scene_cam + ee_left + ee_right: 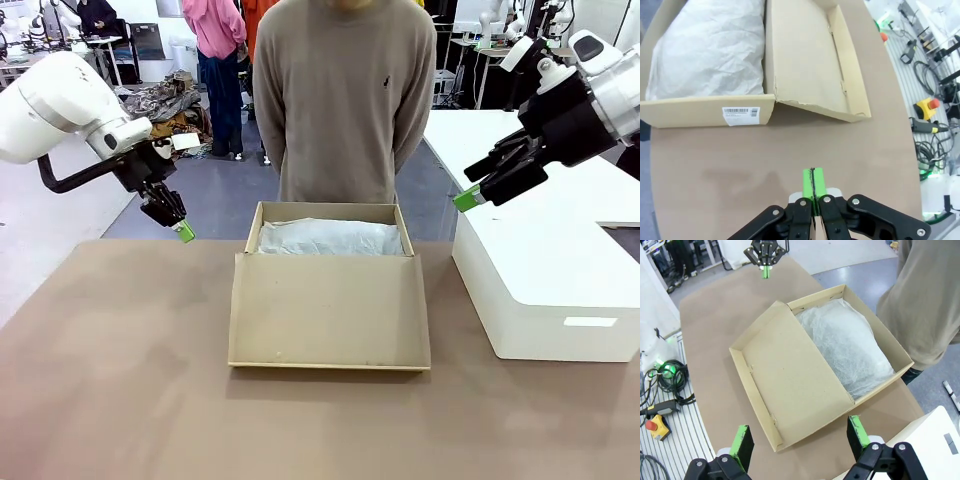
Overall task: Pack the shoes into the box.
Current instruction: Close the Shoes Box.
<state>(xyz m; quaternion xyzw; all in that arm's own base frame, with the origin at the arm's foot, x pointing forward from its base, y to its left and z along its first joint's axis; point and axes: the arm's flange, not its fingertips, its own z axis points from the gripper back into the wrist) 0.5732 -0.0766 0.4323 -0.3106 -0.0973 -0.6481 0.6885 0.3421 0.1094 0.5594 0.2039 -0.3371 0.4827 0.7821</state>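
Note:
The brown cardboard box (330,213) stands open at the table's far middle, its flap lid (328,310) lying flat toward me. White crinkled tissue paper (330,238) fills the box (890,347) and covers whatever lies inside; the shoes are hidden. My left gripper (184,233) hangs shut and empty above the table to the left of the box, pads (818,182) pressed together. Up at the right, my right gripper (466,199) stands open over the white box, fingers (742,440) wide apart with nothing between them. The box (705,107) lies to the right of the left gripper (813,183).
A bigger white box (545,290) stands on the table at the right. A person (345,100) in a beige sweater stands behind the cardboard box, hands behind the back. Bare brown table (120,380) stretches to the left and front.

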